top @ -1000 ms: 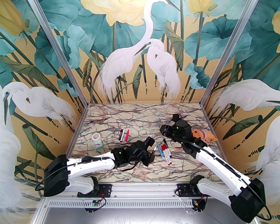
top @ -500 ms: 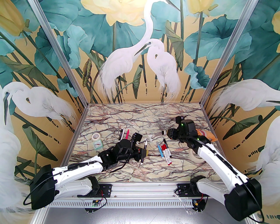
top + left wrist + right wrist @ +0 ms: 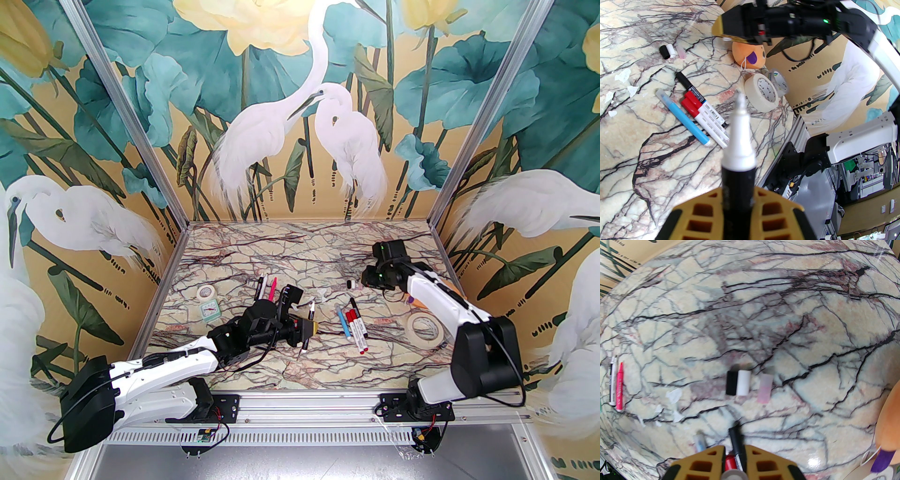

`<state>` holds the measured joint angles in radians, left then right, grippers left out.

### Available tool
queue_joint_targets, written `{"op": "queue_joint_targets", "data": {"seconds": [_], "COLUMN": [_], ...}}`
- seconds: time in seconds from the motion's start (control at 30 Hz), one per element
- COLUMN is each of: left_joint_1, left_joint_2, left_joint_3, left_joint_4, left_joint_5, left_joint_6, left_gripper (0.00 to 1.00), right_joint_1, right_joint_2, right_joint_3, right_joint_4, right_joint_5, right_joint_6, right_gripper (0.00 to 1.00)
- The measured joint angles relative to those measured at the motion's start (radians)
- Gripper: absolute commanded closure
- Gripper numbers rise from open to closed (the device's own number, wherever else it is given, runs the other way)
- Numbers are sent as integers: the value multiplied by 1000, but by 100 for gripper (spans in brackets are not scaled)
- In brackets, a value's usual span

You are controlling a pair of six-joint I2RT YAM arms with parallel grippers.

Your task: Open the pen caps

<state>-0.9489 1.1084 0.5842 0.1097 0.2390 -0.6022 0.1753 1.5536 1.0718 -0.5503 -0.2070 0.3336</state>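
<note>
My left gripper (image 3: pixel 307 327) (image 3: pixel 738 206) is shut on an uncapped pen (image 3: pixel 309 321) (image 3: pixel 739 140) with a black barrel and a white tip, held level above the middle of the table. A black cap (image 3: pixel 349 283) (image 3: pixel 732 383), a white cap (image 3: pixel 743 383) and a pale pink cap (image 3: pixel 765 388) lie loose at the back right. My right gripper (image 3: pixel 366 282) (image 3: pixel 734 458) hovers just near of them, shut, holding a pen cap. Capped pens lie between the arms: blue (image 3: pixel 343 323) (image 3: pixel 682 117), two red-capped (image 3: pixel 357 330) (image 3: pixel 690 106), one black (image 3: pixel 355 307) (image 3: pixel 736 444). Uncapped pens (image 3: pixel 265 288), one pink (image 3: pixel 619 387), lie left of centre.
A masking tape roll (image 3: pixel 424 327) (image 3: pixel 760 92) and an orange plush toy (image 3: pixel 415 300) (image 3: pixel 748 55) sit by the right wall. A small tape roll (image 3: pixel 205 293) and a green-and-white clock (image 3: pixel 209 310) stand at the left. White plastic scraps (image 3: pixel 322 295) (image 3: pixel 673 395) lie mid-table.
A second ago the grippers were already apart, the right one over by the loose caps. The right one has drawn back a little to the right, and the left one has pulled leftward holding the uncapped pen.
</note>
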Motion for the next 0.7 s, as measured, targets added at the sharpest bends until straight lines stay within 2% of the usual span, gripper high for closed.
{"op": "queue_joint_targets", "data": {"seconds": [0.37, 0.7], "left_joint_1": [0, 0], "left_joint_2": [-2, 16], "left_joint_3": [0, 20], "left_joint_4": [-21, -29], "left_joint_5": [0, 0], "left_joint_6": [0, 1], "left_gripper": [96, 96], "right_joint_1": [-50, -66], "right_joint_2": [239, 322], "right_joint_3": [106, 146], "right_joint_4": [0, 1], "right_joint_5": [0, -9], "right_joint_6": [-47, -58], "right_gripper": [88, 86]}}
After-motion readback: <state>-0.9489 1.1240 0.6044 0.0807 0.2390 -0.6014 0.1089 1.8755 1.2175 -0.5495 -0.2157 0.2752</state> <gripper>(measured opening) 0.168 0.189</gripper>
